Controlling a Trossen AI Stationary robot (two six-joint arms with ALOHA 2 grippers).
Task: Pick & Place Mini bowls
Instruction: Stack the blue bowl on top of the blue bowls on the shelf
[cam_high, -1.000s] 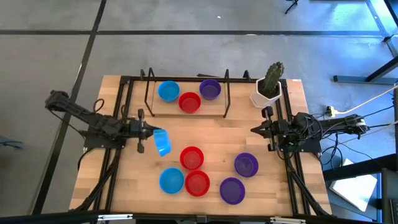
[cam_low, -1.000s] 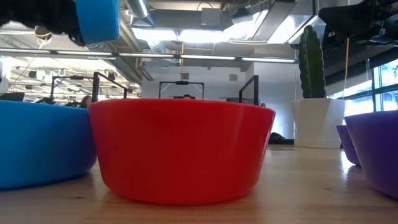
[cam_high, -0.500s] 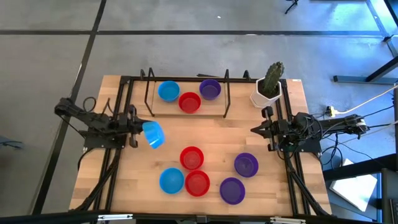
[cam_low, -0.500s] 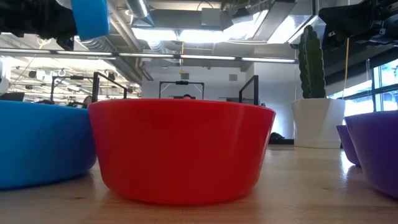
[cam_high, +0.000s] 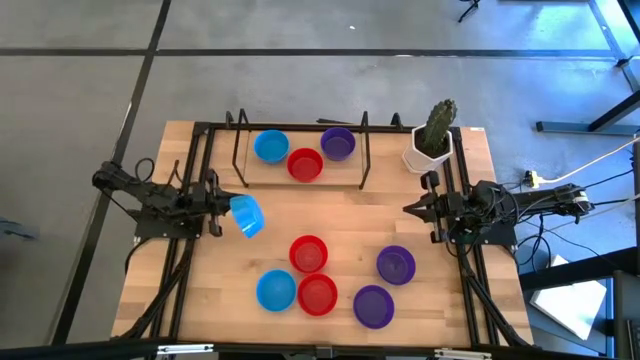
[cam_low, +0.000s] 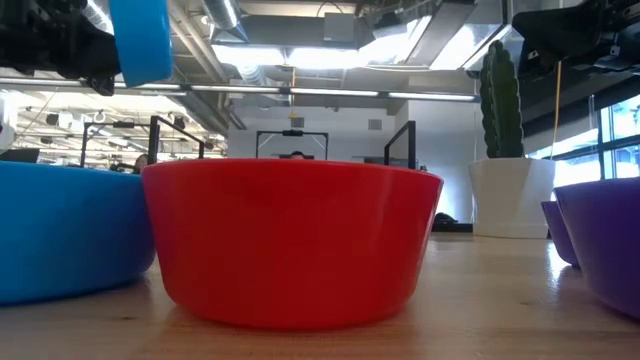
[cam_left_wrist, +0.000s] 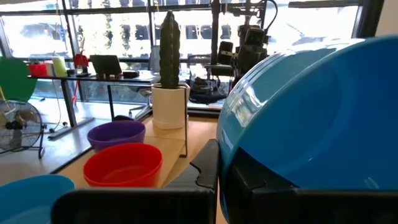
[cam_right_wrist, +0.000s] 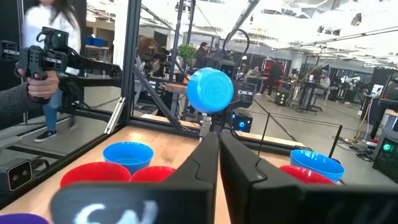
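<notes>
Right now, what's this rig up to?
It is sorting mini bowls. The left tool is shut on a blue bowl, held tilted in the air above the table's left side. The right tool is shut and empty, waiting at the right edge near the cactus pot. A blue, a red and a purple bowl sit inside the black rack at the back. Two red bowls, two purple and one blue sit at the front.
</notes>
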